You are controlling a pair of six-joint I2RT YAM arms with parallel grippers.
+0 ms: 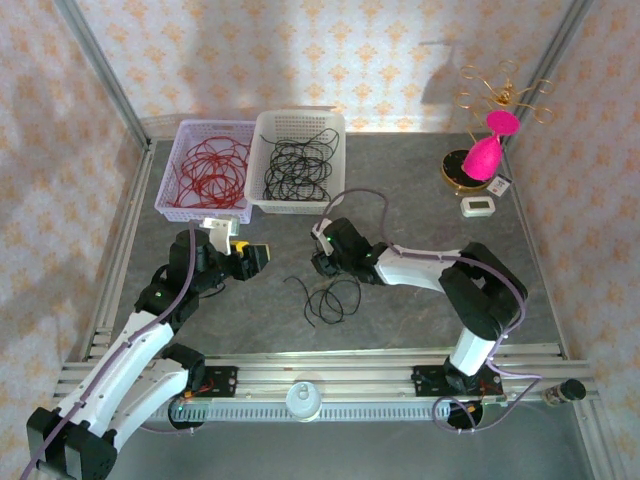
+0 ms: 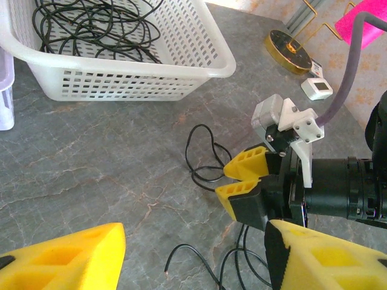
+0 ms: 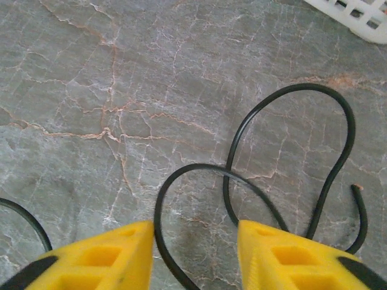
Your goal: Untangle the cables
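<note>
A loose black cable lies in open loops on the grey table between the two arms. Red cables are coiled in the lilac basket, and more black cables fill the white basket. My right gripper hovers low over the loose cable; its yellow fingers stand apart, with one loop of the cable running between them. My left gripper is wide open just left of the cable's bare end, with nothing in it. It faces the right gripper.
Both baskets stand side by side at the back left; the white basket's wall is close ahead of the left gripper. A gold stand with a pink ornament and a small white device sit at the back right. Metal rails run along the near edge.
</note>
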